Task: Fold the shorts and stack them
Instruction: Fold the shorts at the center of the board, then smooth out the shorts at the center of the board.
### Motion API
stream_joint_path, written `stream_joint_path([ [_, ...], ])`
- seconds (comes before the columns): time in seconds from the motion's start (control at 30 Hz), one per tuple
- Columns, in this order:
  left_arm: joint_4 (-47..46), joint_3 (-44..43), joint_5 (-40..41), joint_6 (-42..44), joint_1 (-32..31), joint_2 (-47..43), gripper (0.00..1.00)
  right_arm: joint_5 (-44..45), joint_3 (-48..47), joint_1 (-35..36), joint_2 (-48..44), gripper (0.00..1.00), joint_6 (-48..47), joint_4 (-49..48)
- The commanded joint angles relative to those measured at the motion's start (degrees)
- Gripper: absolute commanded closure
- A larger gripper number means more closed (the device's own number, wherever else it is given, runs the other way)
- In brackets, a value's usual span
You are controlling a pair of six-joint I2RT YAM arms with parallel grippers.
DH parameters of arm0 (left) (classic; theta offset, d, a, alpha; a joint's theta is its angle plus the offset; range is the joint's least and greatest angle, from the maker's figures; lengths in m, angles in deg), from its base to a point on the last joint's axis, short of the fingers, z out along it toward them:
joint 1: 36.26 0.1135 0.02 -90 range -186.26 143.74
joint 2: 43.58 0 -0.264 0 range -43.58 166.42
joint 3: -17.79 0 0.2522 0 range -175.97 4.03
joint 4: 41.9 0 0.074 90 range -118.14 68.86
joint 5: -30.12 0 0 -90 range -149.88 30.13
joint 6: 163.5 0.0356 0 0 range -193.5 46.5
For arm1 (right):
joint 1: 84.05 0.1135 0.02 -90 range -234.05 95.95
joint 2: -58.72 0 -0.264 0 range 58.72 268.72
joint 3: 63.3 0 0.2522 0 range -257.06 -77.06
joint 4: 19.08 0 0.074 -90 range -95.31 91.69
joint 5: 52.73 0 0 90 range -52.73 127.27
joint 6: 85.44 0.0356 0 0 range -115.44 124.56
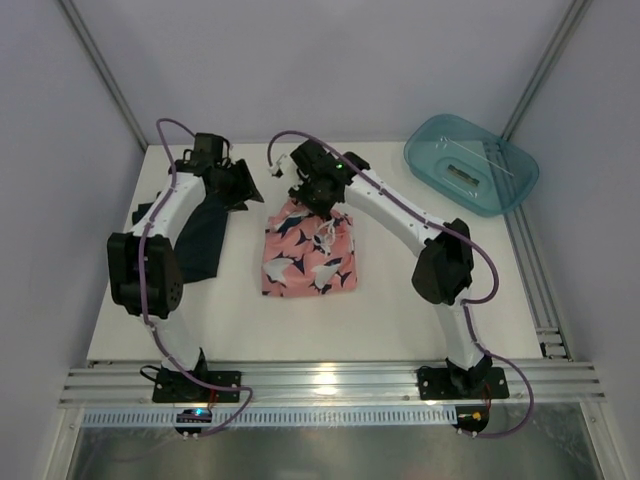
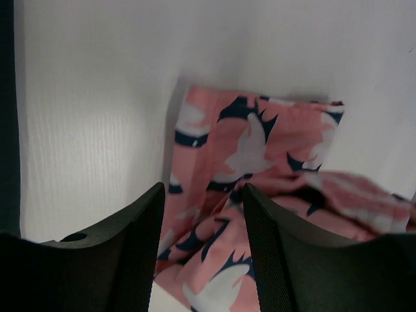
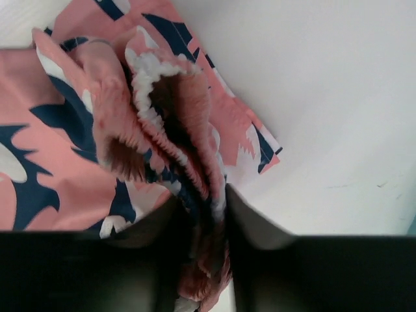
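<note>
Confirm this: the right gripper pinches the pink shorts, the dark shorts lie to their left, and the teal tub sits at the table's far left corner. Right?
Not quite. The teal tub sits at the far right corner, as the top external view shows. The rest holds: the right gripper pinches the pink shorts, and the dark shorts lie to their left.

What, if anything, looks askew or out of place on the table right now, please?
The salmon pink printed fabric shorts do not lie flat: their waistband end is bunched up and pinched in the right gripper.
</note>
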Motion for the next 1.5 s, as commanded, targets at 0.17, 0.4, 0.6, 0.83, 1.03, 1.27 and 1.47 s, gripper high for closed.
stream_joint_path([
  [0.17,-3.6,8.4,-3.4,1.1,-3.3,-5.3,0.46,0.0,7.6,-5.2,-7.0,0.36,6.4,-7.1],
  [0.4,-5.6,7.6,-2.5,1.7,-9.3,-4.1,0.47,1.2,16.5,-5.6,-11.8,0.29,11.7,-10.5],
  [0.6,-9.4,8.0,-4.0,1.0,-11.3,-2.2,0.47,0.3,19.5,-7.2,-11.1,0.35,15.4,-12.5],
  [0.83,-11.2,12.8,1.8,-2.5,-11.8,3.1,0.48,-2.5,30.8,-7.8,-11.0,0.38,20.3,-18.3],
  [1.03,-7.0,10.2,7.7,-1.1,-11.6,6.2,0.49,-2.8,41.3,-8.3,-14.5,0.38,21.6,-21.7],
  [1.27,-8.2,3.6,0.4,1.0,-11.8,2.0,0.49,-5.2,39.6,-8.6,-21.3,0.38,21.4,-17.6],
  [1.47,-9.8,-1.5,-5.5,5.4,-12.0,6.8,0.49,-9.7,38.3,-9.1,-25.2,0.38,22.1,-18.1],
])
